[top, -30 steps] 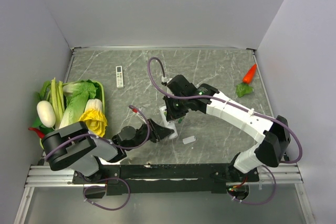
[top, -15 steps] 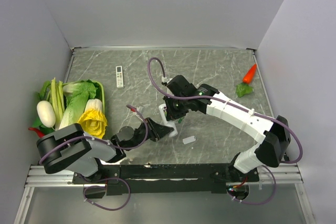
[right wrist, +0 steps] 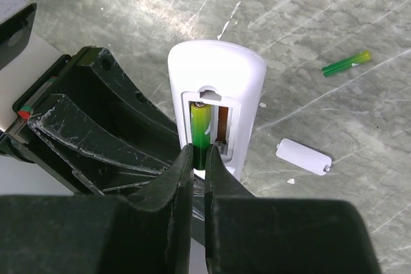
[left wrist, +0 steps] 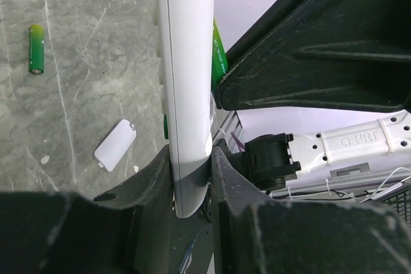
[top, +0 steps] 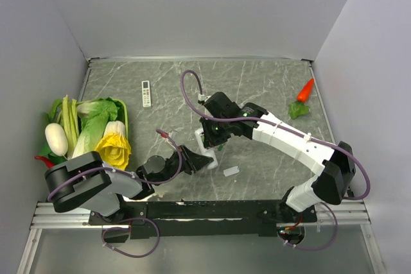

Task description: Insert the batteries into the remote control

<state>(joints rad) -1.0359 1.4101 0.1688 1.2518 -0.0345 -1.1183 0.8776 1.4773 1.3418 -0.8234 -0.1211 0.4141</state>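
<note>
Where the two arms meet near the middle of the table (top: 270,81), the left gripper (left wrist: 191,166) is clamped on the lower end of the remote control (left wrist: 186,75). One finger presses each broad face, and the bar stands on edge in the left wrist view. Its very bottom shows between the fingers.

The right wrist view faces the remote's open back. One green battery, the seated battery (right wrist: 200,123), lies in the left slot of the compartment. The right slot shows only a spring and a bare contact. The right gripper (right wrist: 200,158) has its fingers drawn close together on the lower end of the seated battery, which they hide. Whether that end is fully down cannot be told.

Just beside the remote, the back cover (right wrist: 304,156) lies flat on the table, apart from both grippers. A little further off rests the loose battery (right wrist: 347,64), touching nothing. From above, the grippers cover most of the remote, and the loose battery is hard to make out.

Further back lies a slim remote (top: 146,93). A pile of vegetables (top: 96,126) sits at the left edge. A carrot (top: 306,89) lies near the far right corner.
</note>
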